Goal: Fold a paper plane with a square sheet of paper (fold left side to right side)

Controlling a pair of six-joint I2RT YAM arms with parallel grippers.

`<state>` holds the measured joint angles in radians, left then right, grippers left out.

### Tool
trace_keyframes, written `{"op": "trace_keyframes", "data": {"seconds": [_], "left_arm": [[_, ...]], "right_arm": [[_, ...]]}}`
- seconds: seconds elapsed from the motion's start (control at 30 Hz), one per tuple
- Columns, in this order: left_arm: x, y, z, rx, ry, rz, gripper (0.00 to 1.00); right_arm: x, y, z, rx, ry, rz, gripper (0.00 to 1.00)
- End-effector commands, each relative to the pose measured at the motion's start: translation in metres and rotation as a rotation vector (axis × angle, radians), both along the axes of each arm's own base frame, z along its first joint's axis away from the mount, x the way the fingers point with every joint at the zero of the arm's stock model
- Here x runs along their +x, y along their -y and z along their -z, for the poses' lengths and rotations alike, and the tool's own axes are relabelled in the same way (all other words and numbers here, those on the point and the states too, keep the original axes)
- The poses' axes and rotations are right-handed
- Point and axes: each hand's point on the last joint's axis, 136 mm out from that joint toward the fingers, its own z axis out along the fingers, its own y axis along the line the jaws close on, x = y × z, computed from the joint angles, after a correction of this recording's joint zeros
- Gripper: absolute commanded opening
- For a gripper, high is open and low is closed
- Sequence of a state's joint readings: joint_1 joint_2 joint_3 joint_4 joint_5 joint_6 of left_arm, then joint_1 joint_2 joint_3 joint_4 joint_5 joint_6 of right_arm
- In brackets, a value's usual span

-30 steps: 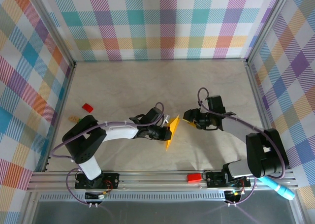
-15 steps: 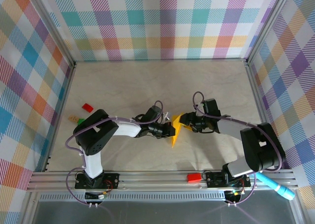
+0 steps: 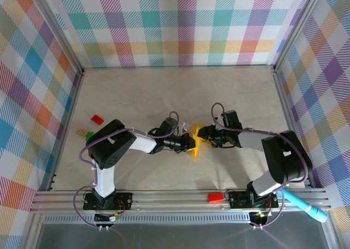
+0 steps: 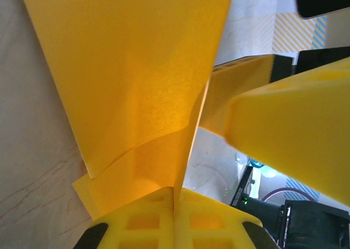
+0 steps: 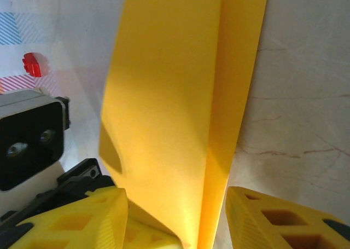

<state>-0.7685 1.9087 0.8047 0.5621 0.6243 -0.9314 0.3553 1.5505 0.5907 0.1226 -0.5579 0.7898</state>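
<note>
Here, one paper plane (image 3: 196, 149), pinched by left tool (image 4: 174, 201), right tool (image 3: 203, 136) spread.

Matt yellow-orange paper plane (image 4: 136, 68), matt yellow plastic fingers (image 5: 268, 221), smooth marbled table (image 3: 164, 96)

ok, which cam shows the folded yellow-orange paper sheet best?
Left wrist: the folded yellow-orange paper sheet is close up, its layers and crease clear, pinched in the shut left gripper. Right wrist shows its faces and one fold line too. In top external it is a small, distant sliver.
</note>
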Motion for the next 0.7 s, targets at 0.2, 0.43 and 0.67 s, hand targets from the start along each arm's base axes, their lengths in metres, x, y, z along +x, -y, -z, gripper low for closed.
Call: {"op": "trace_keyframes", "data": {"seconds": [0.2, 0.43, 0.67], "left_arm": [[0.0008, -0.0008, 0.0041, -0.027, -0.021, -0.002, 0.00], [0.0006, -0.0020, 0.0064, -0.020, -0.027, -0.007, 0.00], [0.0017, -0.0014, 0.0051, -0.023, -0.025, -0.008, 0.00]], "right_arm": [[0.0172, -0.0115, -0.0058, 0.023, 0.047, -0.016, 0.50], [0.0189, -0.0086, -0.0061, -0.014, 0.055, -0.023, 0.51], [0.0207, -0.0110, -0.0007, -0.010, 0.044, -0.028, 0.50]]}}
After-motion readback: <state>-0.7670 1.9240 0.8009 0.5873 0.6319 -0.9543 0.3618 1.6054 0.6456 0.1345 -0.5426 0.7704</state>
